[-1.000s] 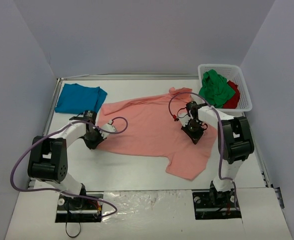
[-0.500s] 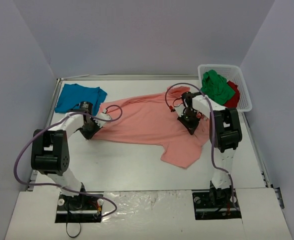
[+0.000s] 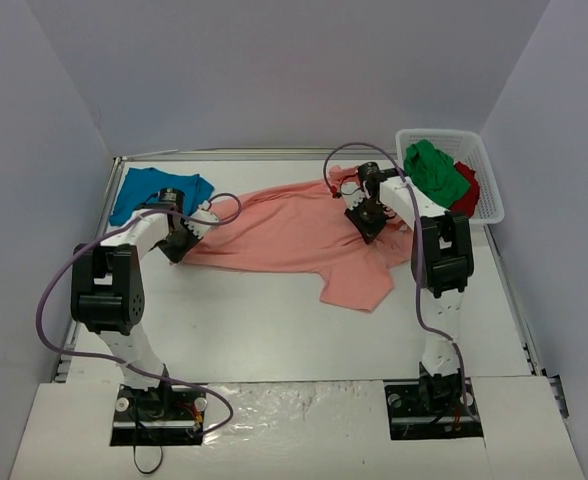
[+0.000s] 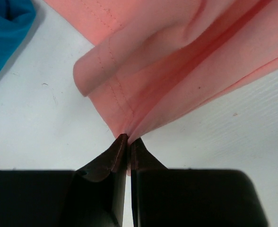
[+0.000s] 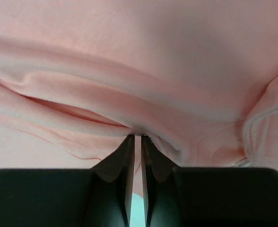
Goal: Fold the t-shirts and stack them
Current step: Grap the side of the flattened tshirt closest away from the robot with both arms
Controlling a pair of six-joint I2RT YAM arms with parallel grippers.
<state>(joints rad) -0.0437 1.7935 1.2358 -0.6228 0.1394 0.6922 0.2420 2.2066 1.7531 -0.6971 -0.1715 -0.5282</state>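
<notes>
The salmon-pink t-shirt (image 3: 284, 235) lies across the middle of the table, its near half bunched toward the far side. My left gripper (image 3: 177, 245) is shut on its left hem corner; the pinched cloth (image 4: 143, 90) shows in the left wrist view at the fingertips (image 4: 120, 144). My right gripper (image 3: 366, 222) is opening just above a fold of the same shirt (image 5: 139, 71) near its right side. The teal-blue t-shirt (image 3: 154, 192) lies folded at the far left, and its edge (image 4: 6, 33) shows in the left wrist view. Green (image 3: 434, 172) and red (image 3: 466, 190) t-shirts lie in the basket.
The white mesh basket (image 3: 494, 195) stands at the far right against the wall. Grey walls close in the table on three sides. Both arms' cables loop over the shirt. Bare white table (image 3: 274, 340) lies between the shirt and the arm bases.
Both grippers have moved toward the far side, dragging the near edge of the salmon-pink shirt with them. The shirt is now narrower and bunched further back.
</notes>
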